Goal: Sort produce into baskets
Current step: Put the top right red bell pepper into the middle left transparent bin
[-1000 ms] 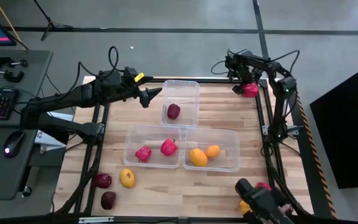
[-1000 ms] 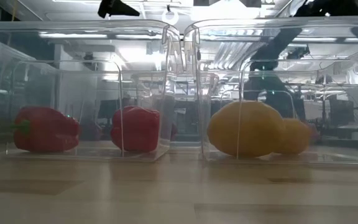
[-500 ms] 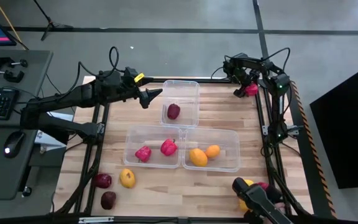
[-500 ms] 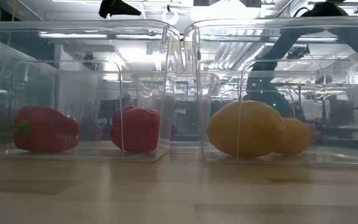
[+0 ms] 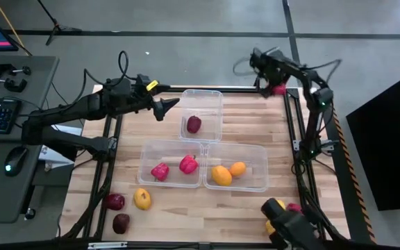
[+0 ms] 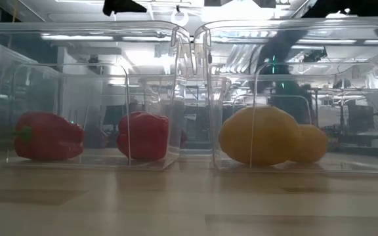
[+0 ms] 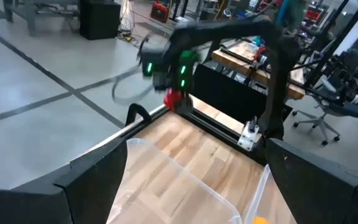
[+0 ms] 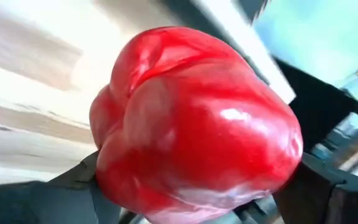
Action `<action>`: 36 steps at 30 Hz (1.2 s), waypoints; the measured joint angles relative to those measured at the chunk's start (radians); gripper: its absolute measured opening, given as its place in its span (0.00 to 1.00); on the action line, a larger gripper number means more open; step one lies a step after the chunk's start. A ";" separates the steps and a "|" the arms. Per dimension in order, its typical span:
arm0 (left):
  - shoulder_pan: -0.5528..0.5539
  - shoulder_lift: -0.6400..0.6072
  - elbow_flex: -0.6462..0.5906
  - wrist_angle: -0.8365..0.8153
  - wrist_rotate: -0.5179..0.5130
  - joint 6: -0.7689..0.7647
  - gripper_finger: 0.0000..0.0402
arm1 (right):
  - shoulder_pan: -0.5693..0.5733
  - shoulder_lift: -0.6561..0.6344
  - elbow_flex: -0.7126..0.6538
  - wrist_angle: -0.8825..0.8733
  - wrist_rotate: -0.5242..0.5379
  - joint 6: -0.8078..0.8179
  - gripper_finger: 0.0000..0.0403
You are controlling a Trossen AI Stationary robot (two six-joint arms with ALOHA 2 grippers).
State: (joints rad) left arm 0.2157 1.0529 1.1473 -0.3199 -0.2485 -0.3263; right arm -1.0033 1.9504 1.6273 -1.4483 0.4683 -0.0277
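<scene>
Three clear baskets stand mid-table. The far one [image 5: 210,97] holds a maroon piece [image 5: 194,124]. The near left one [image 5: 148,149] holds two red peppers [image 5: 160,171] [image 5: 188,164]. The near right one [image 5: 259,163] holds a yellow piece [image 5: 221,175] and an orange one [image 5: 237,168]. My right gripper [image 5: 271,85] is shut on a red pepper [image 5: 278,89] at the table's far right corner. My left gripper [image 5: 167,105] hangs open and empty just left of the far basket. My right gripper pinches the red pepper between its two fingers [image 8: 73,186], one on each side of its body [image 8: 107,155]. The pepper fills the space between them. In the left wrist view the pepper [image 7: 173,97] hangs under the gripper, apparently clear of the table.
Two maroon pieces [image 5: 114,201] [image 5: 121,223] and a yellow piece [image 5: 142,199] lie loose at the near left. A yellow piece [image 5: 276,207] and a red one [image 5: 294,207] lie at the near right, beside a dark device [image 5: 294,228]. Bare wood lies between the baskets and the right edge.
My right gripper has closed on the red pepper and lifted it a little, staying at the table's far right corner. The baskets and loose pieces have stayed put.
</scene>
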 joint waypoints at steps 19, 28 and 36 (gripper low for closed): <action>0.000 -0.005 0.000 -0.026 0.000 -0.065 0.93 | 0.684 -0.366 -0.113 0.617 -0.731 0.263 0.74; -0.001 -0.096 -0.001 -0.051 0.311 -0.047 0.93 | 1.074 -0.270 -0.194 1.072 -0.554 0.525 0.74; -0.072 -0.216 -0.002 -0.179 0.352 -0.031 0.93 | 1.192 -0.163 -0.131 1.307 -0.421 0.723 0.89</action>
State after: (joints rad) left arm 0.1441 0.8364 1.1458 -0.4992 0.1036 -0.3576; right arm 0.1891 1.7869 1.4962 -0.1414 0.0474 0.6956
